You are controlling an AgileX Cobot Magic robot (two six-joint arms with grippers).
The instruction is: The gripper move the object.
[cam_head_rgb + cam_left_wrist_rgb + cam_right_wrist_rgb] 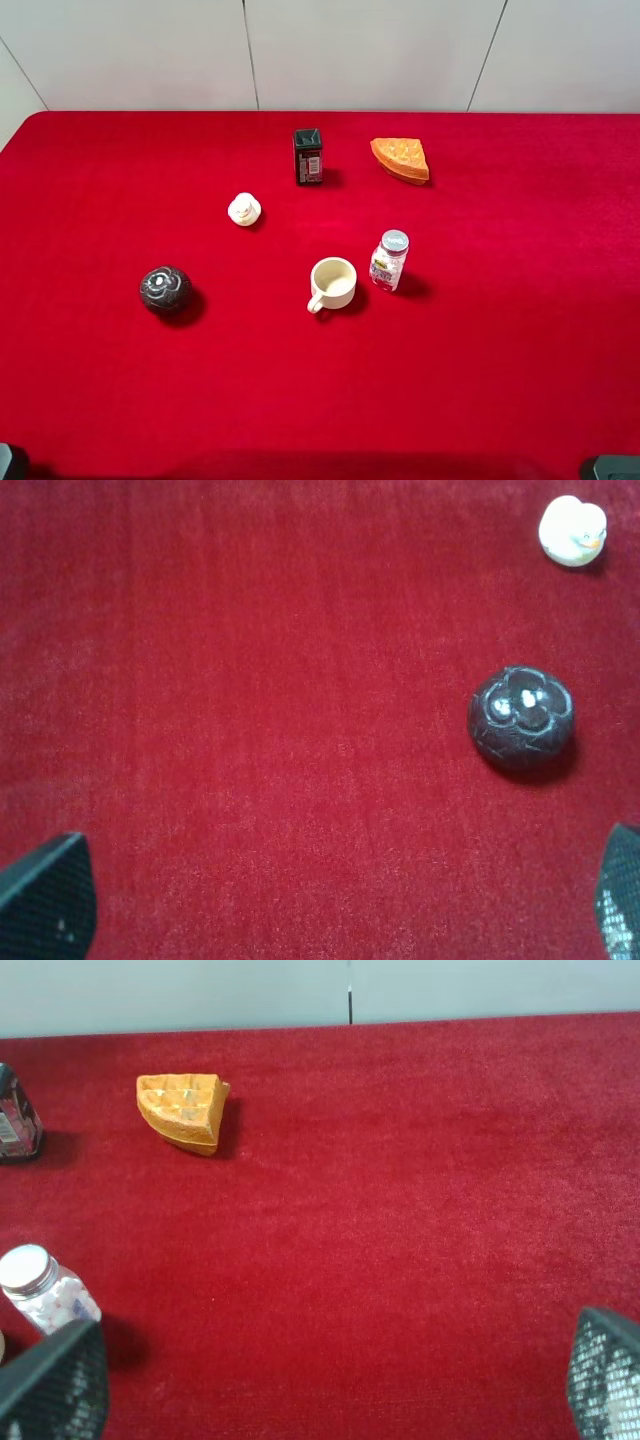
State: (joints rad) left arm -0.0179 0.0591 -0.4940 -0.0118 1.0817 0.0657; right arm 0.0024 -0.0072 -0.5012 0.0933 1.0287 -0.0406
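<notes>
From the high camera we count six single items on the red table (pixel 520 330): one cream mug (pixel 333 283) near the centre, handle toward the near side; one capped clear bottle (pixel 389 260) just right of it; one white figurine (pixel 244 209); one dark patterned ball (pixel 165 289) at left; one dark box (pixel 308 156) and one orange wedge (pixel 401 159) at the far side. At the left wrist, the left gripper (pixel 330 905) hangs spread wide over bare cloth, empty. At the right wrist, the right gripper (pixel 330 1385) is likewise spread, holding nothing.
</notes>
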